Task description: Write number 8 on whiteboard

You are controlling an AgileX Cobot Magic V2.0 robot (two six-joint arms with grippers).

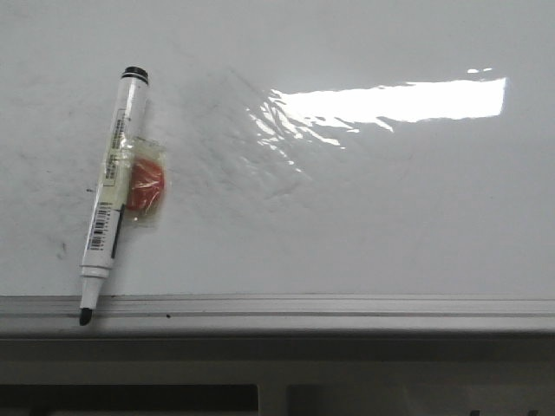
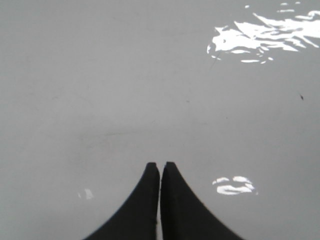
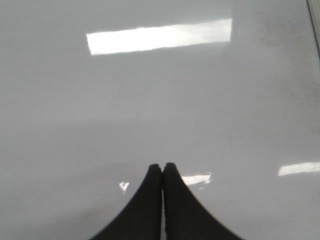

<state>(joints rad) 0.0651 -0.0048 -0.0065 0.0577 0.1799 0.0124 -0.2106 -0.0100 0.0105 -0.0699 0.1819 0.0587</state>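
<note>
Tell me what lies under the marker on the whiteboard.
Under the marker sits a clear plastic packet holding something orange-red, poking out beside the barrel, with bare whiteboard around it. The strip of packet beneath the barrel is covered. The marker's black tip rests on the grey ledge.

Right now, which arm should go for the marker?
Left, tentatively. The marker lies on the left side of the whiteboard, tip at the ledge, on the left arm's side. Left gripper and right gripper are both shut and empty, and neither wrist view shows the marker.
</note>
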